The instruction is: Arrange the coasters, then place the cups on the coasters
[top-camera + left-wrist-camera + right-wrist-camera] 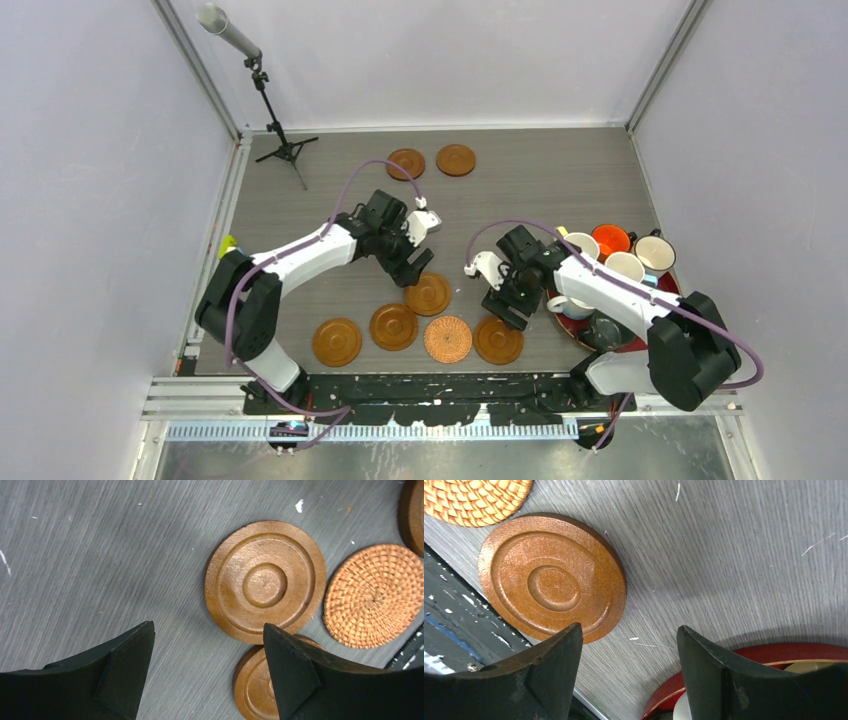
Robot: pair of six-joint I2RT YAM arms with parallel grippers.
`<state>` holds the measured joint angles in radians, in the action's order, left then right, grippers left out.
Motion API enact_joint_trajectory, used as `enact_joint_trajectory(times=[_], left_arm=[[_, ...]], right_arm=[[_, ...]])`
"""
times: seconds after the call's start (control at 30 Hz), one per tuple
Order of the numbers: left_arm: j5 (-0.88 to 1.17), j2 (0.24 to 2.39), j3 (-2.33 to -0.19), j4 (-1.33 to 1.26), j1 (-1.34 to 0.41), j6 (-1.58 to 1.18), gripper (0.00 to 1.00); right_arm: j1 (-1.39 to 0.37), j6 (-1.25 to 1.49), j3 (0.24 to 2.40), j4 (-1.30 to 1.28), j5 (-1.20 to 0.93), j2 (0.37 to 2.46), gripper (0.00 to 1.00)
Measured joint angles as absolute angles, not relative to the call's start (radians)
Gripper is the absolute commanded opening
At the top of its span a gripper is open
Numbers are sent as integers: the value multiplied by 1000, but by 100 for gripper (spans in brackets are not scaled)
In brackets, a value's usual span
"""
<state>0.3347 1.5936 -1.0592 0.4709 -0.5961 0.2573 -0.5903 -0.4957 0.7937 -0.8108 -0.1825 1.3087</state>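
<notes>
Coasters: you have 7 on the grey table. 5 lie near the arms and 2 wooden ones sit well apart at the far side.
Woven coaster: it lies in the near group, between 2 wooden ones.
Cups: they are crowded on the red tray, right side.
Left gripper: its fingers are spread and empty, and it hovers by the group's farthest coaster.
Right gripper: its fingers are spread and hold nothing. You'll find it between the rightmost coaster and the tray.

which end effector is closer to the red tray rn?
Right. The right end effector hangs open just off the red tray's left edge; the left end effector is farther left, over a wooden coaster.
</notes>
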Motion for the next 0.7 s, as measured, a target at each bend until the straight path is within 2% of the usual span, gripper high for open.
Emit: enact_joint_trajectory(times=[0.7], left_arm=[[206,1732,-1059,400,-690,242,80]], right_arm=[[-730,-435,707,-651,-68,1363,73]])
